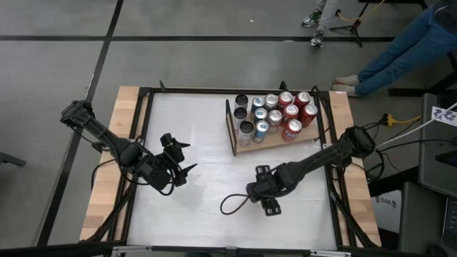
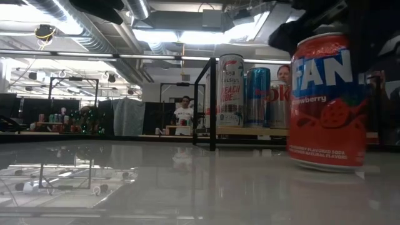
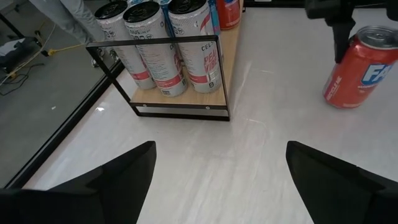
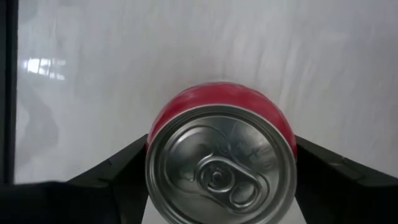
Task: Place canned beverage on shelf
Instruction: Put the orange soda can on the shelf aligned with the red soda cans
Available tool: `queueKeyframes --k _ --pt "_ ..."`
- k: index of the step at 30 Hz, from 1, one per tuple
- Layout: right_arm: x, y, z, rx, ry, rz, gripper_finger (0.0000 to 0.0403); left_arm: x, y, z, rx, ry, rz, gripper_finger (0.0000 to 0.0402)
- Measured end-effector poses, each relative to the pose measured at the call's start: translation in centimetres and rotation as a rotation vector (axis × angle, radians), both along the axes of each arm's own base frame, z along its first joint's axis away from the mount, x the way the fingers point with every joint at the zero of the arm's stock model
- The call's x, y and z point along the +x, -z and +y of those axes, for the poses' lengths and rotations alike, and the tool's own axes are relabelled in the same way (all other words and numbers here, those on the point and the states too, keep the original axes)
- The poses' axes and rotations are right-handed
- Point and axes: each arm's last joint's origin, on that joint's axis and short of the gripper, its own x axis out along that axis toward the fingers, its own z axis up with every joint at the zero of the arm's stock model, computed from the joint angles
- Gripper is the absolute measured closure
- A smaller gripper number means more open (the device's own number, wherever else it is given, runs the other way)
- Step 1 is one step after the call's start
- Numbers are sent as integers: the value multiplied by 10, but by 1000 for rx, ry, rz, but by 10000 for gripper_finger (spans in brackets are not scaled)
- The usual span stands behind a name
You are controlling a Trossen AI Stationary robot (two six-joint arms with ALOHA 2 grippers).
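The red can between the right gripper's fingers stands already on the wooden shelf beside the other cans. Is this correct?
No. The red can, between the right gripper's fingers, stands on the white tabletop, apart from the wooden shelf and its cans; the left wrist view shows it.

Red can (image 4: 221, 163) seen top-down w/ silver lid, sitting btwn right gripper (image 4: 222, 177) jaws on white tabletop (image 4: 186, 43).

Red canned beverage (image 3: 356, 70), strawberry print, silver unopened top, stands upright on the white table (image 1: 193, 143), centre-near, between the right pincer's (image 4: 219, 163) fingers. Shelf (image 1: 275, 140): light-brown wooden board with thin black frame, far right of table, loaded with upright cans (image 1: 275, 116).
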Motion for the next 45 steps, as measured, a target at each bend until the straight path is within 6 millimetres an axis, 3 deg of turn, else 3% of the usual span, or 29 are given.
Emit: queueKeyframes --k 12,30,40,45 --pt "7 0 -16 -2 -289 -25 100 0 0 0 -3 0 -4 51" --pt "7 0 -16 -15 -310 -31 98 0 0 0 -8 -4 -7 51" --pt "7 1 -16 -19 -310 -31 28 0 0 0 -8 -4 -7 51" --pt "7 0 -15 -17 -307 -29 16 0 0 0 -8 -4 -7 51"
